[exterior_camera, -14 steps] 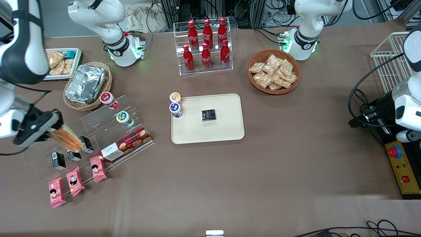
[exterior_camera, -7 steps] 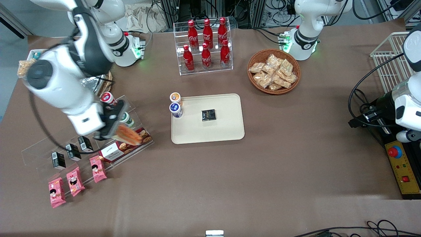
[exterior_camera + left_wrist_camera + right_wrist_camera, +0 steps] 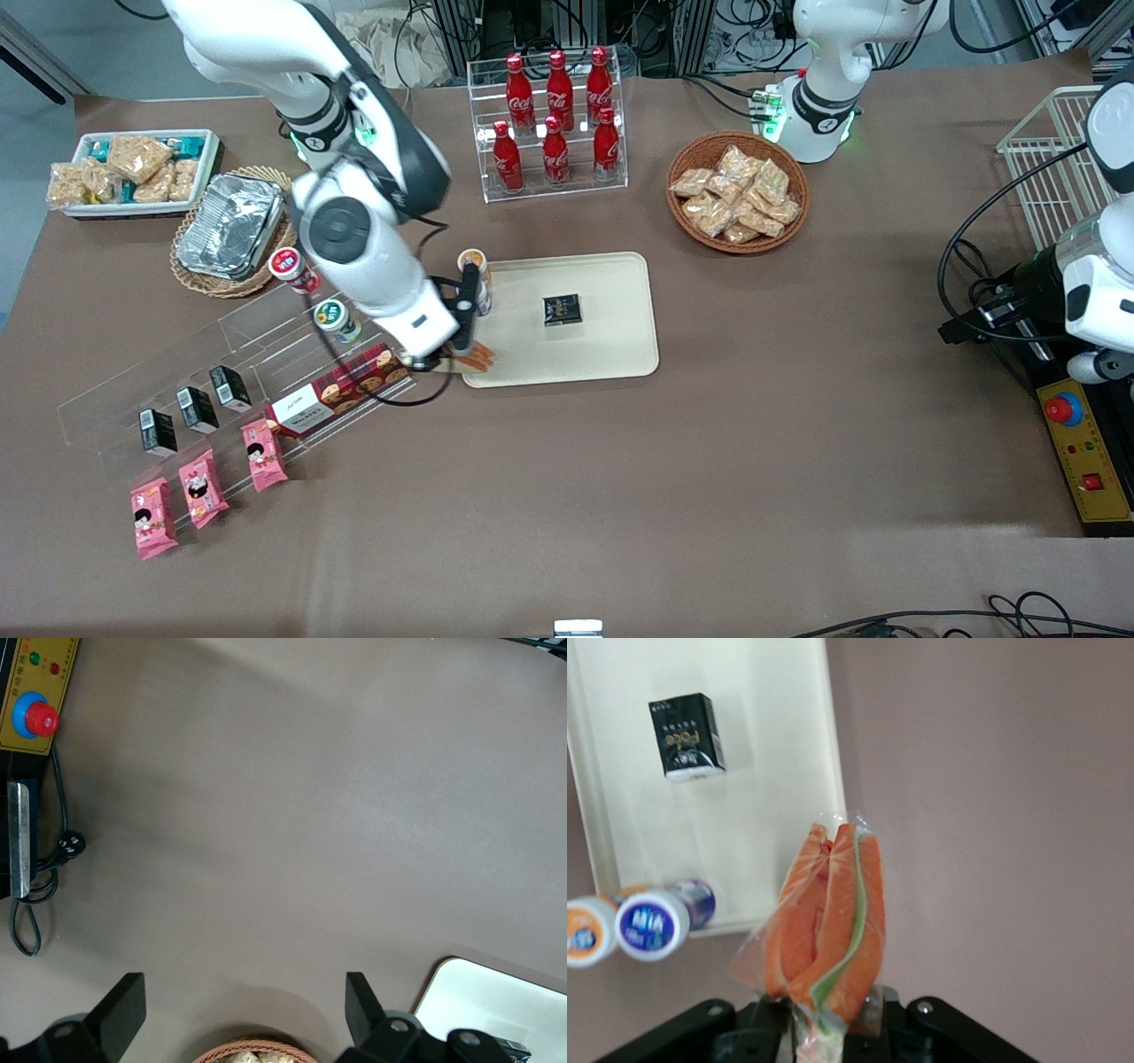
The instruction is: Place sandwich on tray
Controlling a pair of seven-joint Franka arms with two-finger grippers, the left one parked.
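My right gripper [image 3: 462,347] is shut on the clear-wrapped sandwich [image 3: 478,356], held in the air over the cream tray's [image 3: 611,354] corner nearest the front camera at the working arm's end. In the right wrist view the sandwich [image 3: 828,921] shows orange layers with a green strip, pinched at its base between the gripper [image 3: 828,1028] fingers, above the tray's edge [image 3: 824,744]. A small black packet [image 3: 562,309] lies on the tray's middle; it also shows in the right wrist view [image 3: 687,735].
Two small lidded cups [image 3: 473,262] stand at the tray's edge under the arm. A clear stepped rack [image 3: 221,372] with a cookie box [image 3: 341,387], cups, black packets and pink snack packets [image 3: 199,487] lies toward the working arm's end. A cola bottle rack [image 3: 554,120] and a wicker basket [image 3: 737,190] stand farther from the camera.
The right arm has swung from the clear rack at the working arm's end toward the tray, carrying the sandwich; it now hangs over the tray's near corner.
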